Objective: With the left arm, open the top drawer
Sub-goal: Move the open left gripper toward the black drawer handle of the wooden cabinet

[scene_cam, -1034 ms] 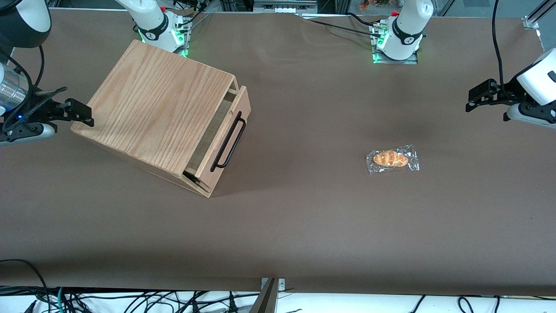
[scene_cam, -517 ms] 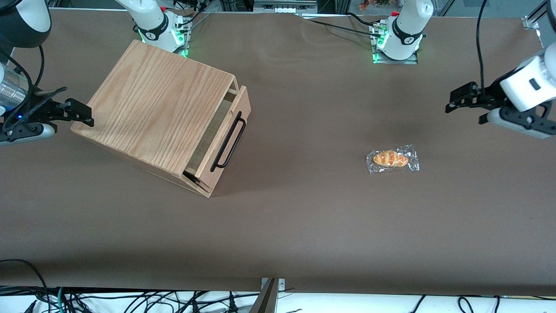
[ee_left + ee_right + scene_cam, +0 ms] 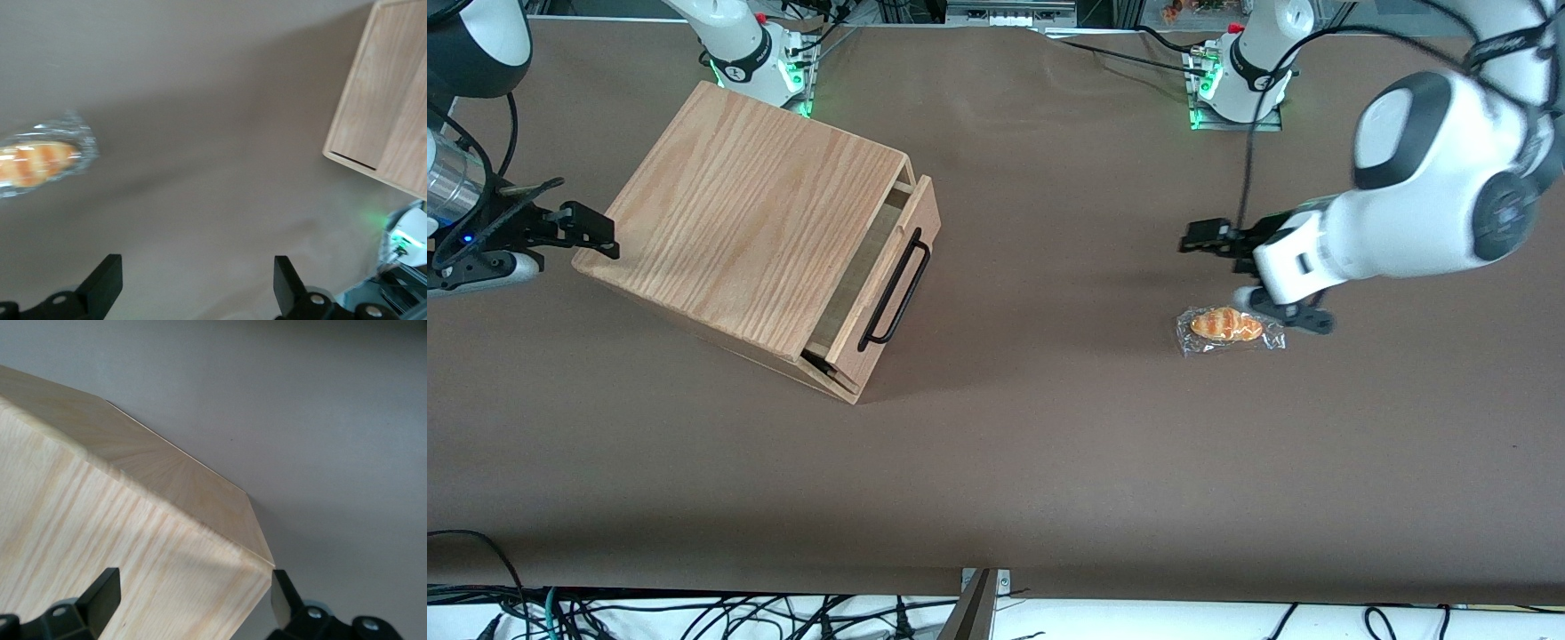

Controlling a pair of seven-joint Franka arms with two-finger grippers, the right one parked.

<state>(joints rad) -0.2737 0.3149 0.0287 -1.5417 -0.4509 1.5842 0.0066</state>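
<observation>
Front view: the left arm [image 3: 1423, 200] reaches in over the table [image 3: 1049, 462], its gripper [image 3: 1209, 244] hovering high above the wrapped bread [image 3: 1230, 325], fingers half hidden by the wrist. The top drawer [image 3: 889, 276] sits well apart, toward the parked arm's end, partly pulled out, its black handle [image 3: 896, 286] running diagonally and facing the working arm. Wrist view: fingers [image 3: 103, 283] spread wide, nothing between them; the bread [image 3: 37, 163] is blurred, and the wooden cabinet [image 3: 387, 107], probably its side, is cut off
</observation>
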